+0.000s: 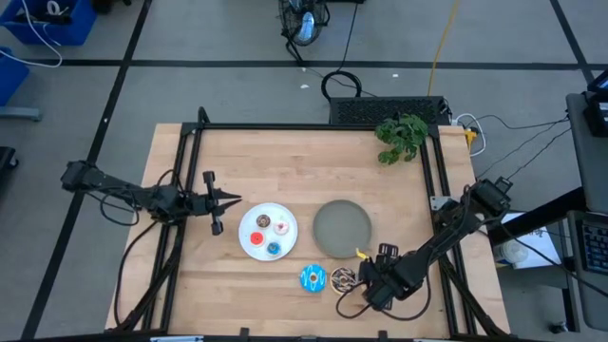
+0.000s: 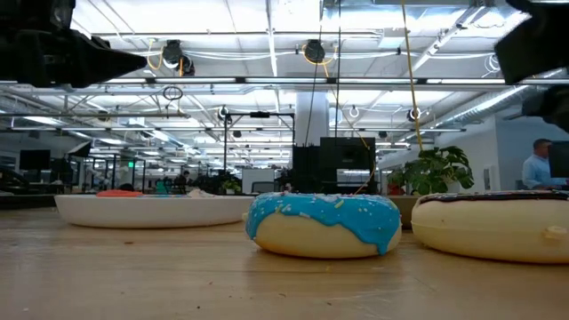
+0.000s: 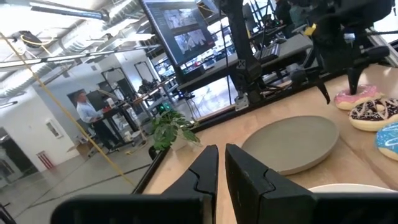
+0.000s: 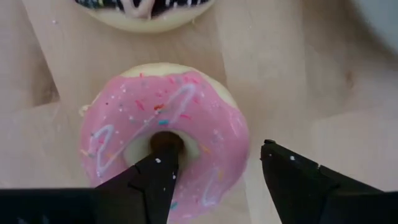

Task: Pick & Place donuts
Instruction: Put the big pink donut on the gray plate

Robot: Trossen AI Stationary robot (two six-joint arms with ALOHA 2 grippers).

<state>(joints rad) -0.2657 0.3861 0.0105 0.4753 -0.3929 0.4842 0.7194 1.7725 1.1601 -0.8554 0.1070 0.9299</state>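
Observation:
The pink-iced donut [image 4: 165,134] lies flat on the table under my right gripper [image 4: 217,149], which is open. One finger stands over the donut's hole and the other outside the ring. Beside it lie the brown sprinkled donut [image 1: 342,277] and the blue donut [image 1: 313,277]. The white plate [image 1: 249,249] holds the tiny red [image 1: 256,237], whitish-pink [image 1: 281,226], light blue [image 1: 274,249] and brown [image 1: 263,221] donuts. My left gripper [image 1: 223,201] is shut and hovers left of the white plate. My right gripper comes at the pink donut from above, pointing down. One fingertip [image 4: 163,158] is at the donut's hole [image 4: 166,142]; the other finger [image 4: 280,165] stands clear of the outer rim. I cannot tell whether the inner finger touches the donut.
The grey plate [image 1: 342,228] sits right of the white plate, just beyond the three larger donuts. A small potted plant [image 1: 401,138] stands at the far right corner. Bare wood lies across the table's far half. A black frame borders the table.

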